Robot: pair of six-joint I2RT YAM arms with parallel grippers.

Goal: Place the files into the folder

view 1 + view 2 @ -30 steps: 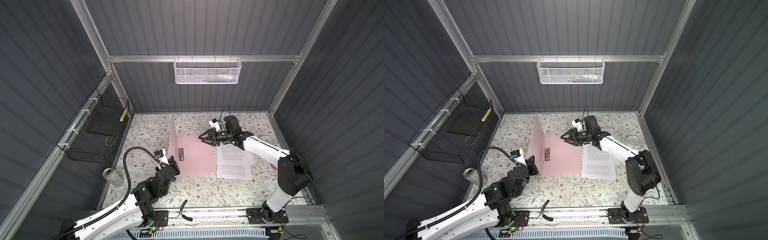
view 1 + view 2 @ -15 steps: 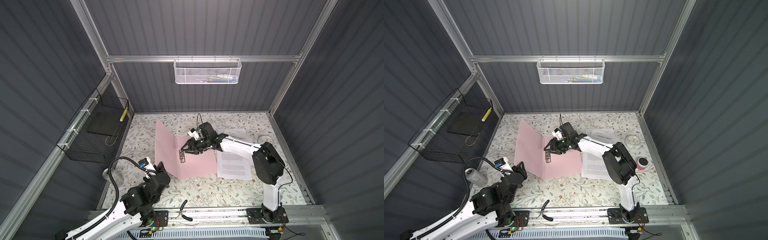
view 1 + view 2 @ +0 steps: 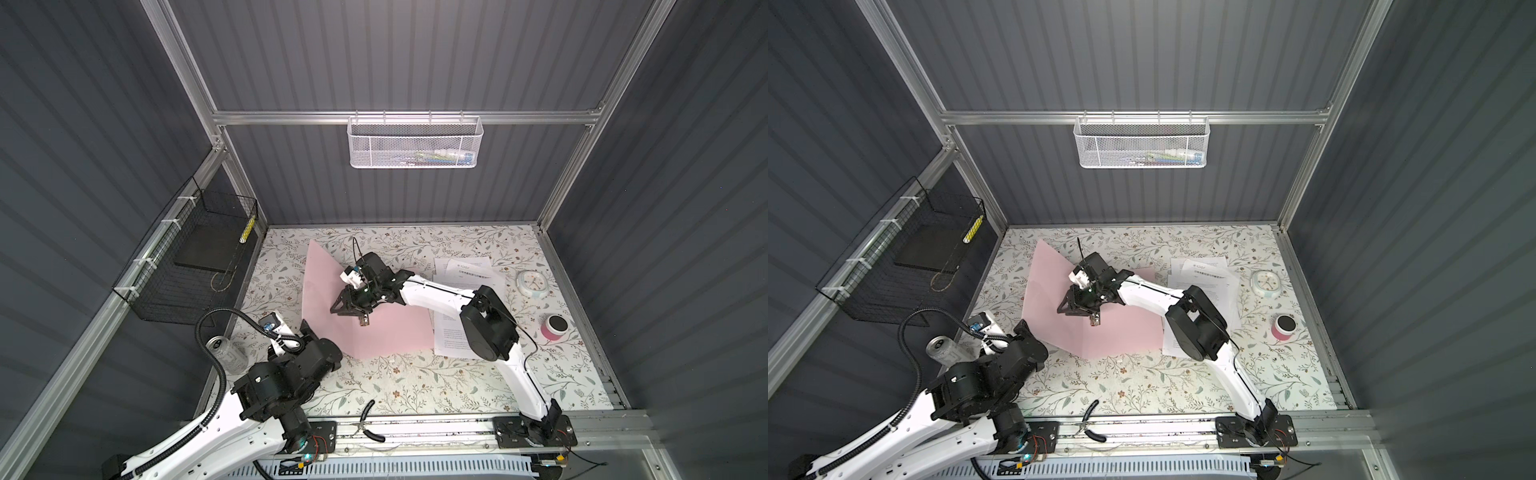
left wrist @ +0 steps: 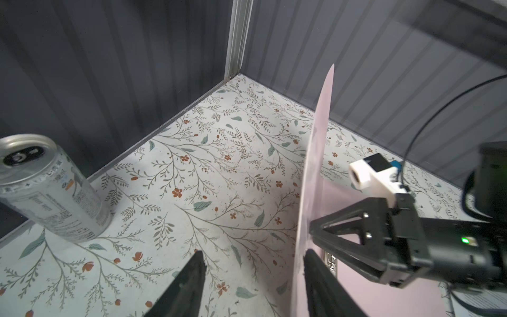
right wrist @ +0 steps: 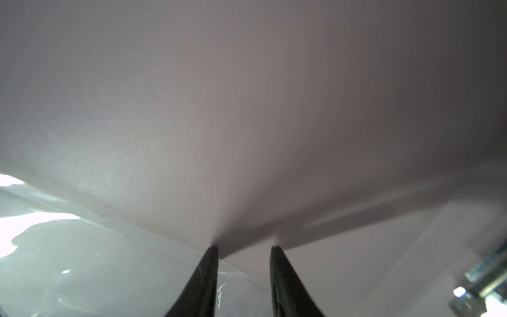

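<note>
The pale pink folder (image 3: 390,332) (image 3: 1125,332) lies open, its right half flat on the table, with the silver clip (image 3: 364,320) at the spine. Its left cover (image 3: 320,282) (image 4: 315,153) stands raised and leans left. My right gripper (image 3: 337,308) (image 5: 244,248) is open, both tips against the inside of that cover, nothing between them. My left gripper (image 3: 305,328) (image 4: 252,254) is open at the folder's front left corner. The cover's edge runs between its fingers, close to one of them and not pinched. The files (image 3: 469,270) (image 3: 1208,270), white printed sheets, lie right of the folder, partly under the right arm.
A silver can (image 3: 226,353) (image 4: 46,186) stands at the left wall by my left arm. A round clock (image 3: 532,284) and a pink cylinder (image 3: 553,328) sit at the right. A black wire basket (image 3: 199,257) hangs left, a white mesh one (image 3: 415,143) at the back. Pliers (image 3: 368,419) lie in front.
My left gripper opened, let go of the cover and moved left. My right gripper crossed the folder leftward to the cover, which tipped from upright to leaning left.
</note>
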